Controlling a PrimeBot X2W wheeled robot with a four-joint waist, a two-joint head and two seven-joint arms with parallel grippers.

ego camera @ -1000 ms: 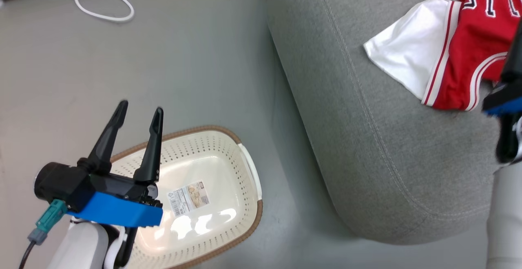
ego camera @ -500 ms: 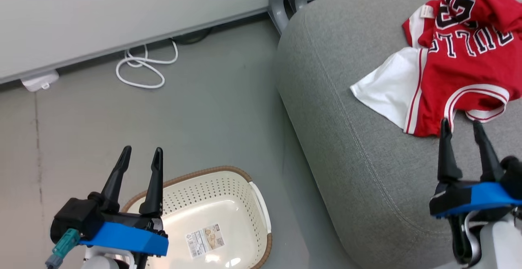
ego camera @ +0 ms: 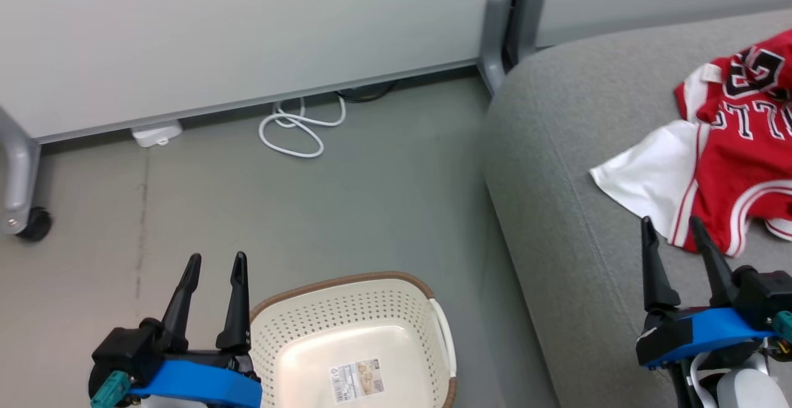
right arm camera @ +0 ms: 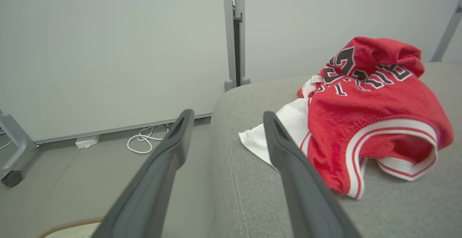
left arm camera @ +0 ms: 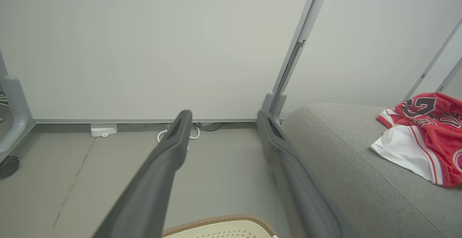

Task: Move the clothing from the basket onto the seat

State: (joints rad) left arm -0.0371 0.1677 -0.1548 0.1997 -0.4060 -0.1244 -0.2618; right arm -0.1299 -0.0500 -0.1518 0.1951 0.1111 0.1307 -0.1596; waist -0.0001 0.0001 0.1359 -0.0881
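Your left gripper point(ego camera: 217, 258) and right gripper point(ego camera: 670, 222) stand open, empty; a looped white cable point(ego camera: 301, 124) lies beyond the cream perforated plastic basket point(ego camera: 346, 309).

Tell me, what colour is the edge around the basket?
Brown, woven-looking. The basket's rim shows best in the head view.

Bright, even diffuse light, faint soft shadows, head view sharp, wrist views bowed at edges, foreground blurred

Office or lab: pale wheeled partition panels point(ego camera: 247, 24), grey floor point(ego camera: 371, 210), loose cable point(ego camera: 301, 123).
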